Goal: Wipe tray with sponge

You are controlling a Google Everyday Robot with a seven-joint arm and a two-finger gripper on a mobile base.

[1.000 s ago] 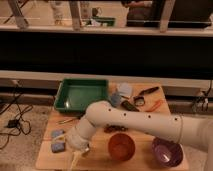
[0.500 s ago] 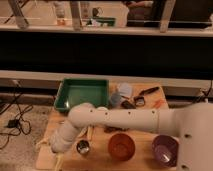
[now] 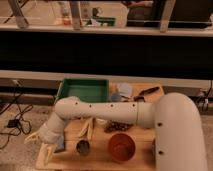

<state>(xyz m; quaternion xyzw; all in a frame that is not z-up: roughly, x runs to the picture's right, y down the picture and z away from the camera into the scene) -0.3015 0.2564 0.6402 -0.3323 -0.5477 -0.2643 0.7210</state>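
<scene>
The dark-green tray (image 3: pixel 84 91) sits at the back left of the wooden table, with nothing in it. The blue-grey sponge (image 3: pixel 60 145) lies flat near the table's front left corner, partly hidden behind my forearm. My gripper (image 3: pixel 37 149) hangs at the table's front left edge, just left of the sponge and well in front of the tray. Its pale fingers (image 3: pixel 47 154) look spread apart and hold nothing.
An orange bowl (image 3: pixel 121 146) and a small metal cup (image 3: pixel 82 147) stand at the front. A paler blue object (image 3: pixel 124 90) and a dark tool (image 3: pixel 146 92) lie right of the tray. A pale yellow object (image 3: pixel 87 129) lies mid-table. My bulky arm (image 3: pixel 125 114) crosses the table.
My arm has swung left and down; the gripper moved from over the table near the sponge to the front left edge. The sponge has stayed in place.
</scene>
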